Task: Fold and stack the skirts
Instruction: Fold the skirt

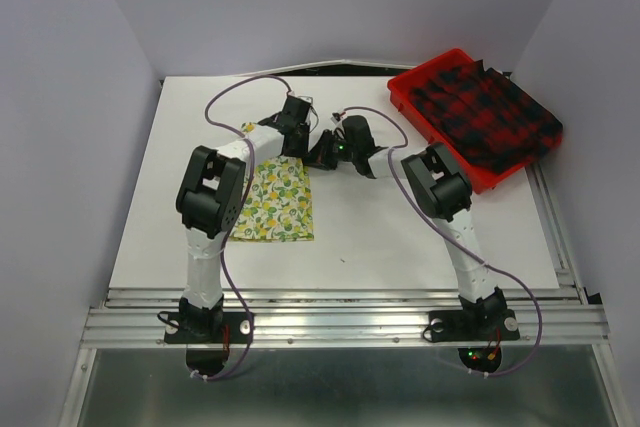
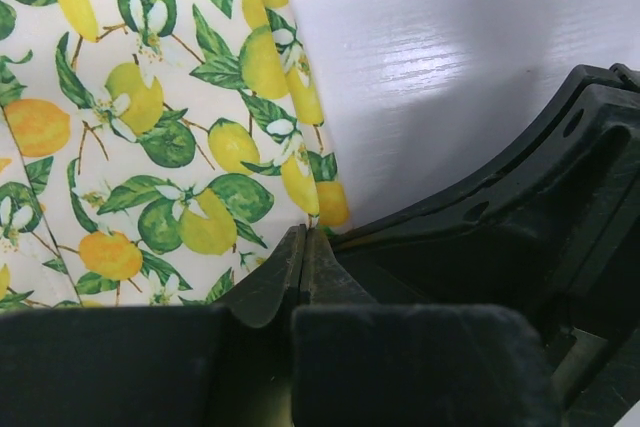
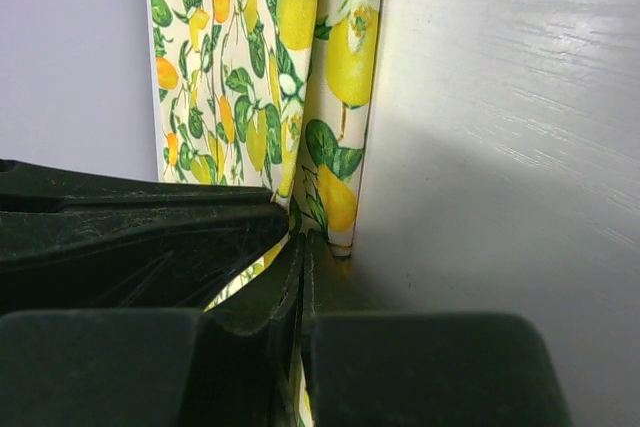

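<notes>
White table (image 1: 400,237), lemon skirt (image 1: 275,205) pinched at far edge.
Left gripper (image 2: 305,240) and right gripper (image 3: 301,244) both clamp its cloth, jaws closed.

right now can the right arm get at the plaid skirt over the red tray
Probably not yet. The right claw is shut on the lemon skirt. Once it lets go, the way looks free: the plaid skirt lies uncovered on the red tray on that arm's side.

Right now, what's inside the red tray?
The plaid skirt lies in the red tray, spilling over its rim. It covers most of the tray floor, so anything beneath can't be seen.
</notes>
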### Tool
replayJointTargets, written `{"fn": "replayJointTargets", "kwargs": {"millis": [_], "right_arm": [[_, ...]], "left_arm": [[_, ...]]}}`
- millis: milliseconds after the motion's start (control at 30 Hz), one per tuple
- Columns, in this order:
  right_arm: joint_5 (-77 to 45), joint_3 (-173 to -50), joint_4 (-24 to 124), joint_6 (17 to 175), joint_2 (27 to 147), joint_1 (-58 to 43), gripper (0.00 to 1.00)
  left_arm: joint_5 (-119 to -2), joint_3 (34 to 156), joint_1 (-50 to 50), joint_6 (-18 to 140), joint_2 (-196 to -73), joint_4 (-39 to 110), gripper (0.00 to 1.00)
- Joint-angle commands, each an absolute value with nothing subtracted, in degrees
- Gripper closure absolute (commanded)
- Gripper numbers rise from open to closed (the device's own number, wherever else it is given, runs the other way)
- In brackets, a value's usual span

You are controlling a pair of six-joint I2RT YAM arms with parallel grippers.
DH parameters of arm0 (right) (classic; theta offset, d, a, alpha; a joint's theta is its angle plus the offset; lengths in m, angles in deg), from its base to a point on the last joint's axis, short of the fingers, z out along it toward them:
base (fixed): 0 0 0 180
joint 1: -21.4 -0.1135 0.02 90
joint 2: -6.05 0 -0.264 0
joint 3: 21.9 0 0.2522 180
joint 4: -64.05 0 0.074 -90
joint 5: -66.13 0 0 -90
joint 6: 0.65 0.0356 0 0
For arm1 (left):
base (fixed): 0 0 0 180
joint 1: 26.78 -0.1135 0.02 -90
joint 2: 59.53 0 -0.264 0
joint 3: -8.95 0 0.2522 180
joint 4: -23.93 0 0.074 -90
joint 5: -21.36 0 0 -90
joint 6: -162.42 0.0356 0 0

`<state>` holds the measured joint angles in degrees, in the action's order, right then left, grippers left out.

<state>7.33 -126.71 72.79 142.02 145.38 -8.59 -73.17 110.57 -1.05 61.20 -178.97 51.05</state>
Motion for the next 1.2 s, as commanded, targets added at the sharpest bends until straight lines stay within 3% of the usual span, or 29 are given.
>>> {"fn": "replayJointTargets", "kwargs": {"millis": [0, 733, 1167], "right_arm": [[5.2, -126.1, 70.1, 140.2, 143.8, -9.4, 0.99], [-3.2, -120.1, 63.7, 139.9, 131.5, -9.4, 0.94], [-3.1, -123.7, 59.3, 138.5, 137.4, -9.9, 0.96]], "left_arm": [[-71.5, 111.9, -0.8, 60.9, -177.9, 50.9, 1.0], [-65.7, 110.5, -3.0, 59.9, -181.4, 49.4, 1.0], [-65.5, 110.1, -2.9, 59.9, -177.6, 49.7, 1.0]]}}
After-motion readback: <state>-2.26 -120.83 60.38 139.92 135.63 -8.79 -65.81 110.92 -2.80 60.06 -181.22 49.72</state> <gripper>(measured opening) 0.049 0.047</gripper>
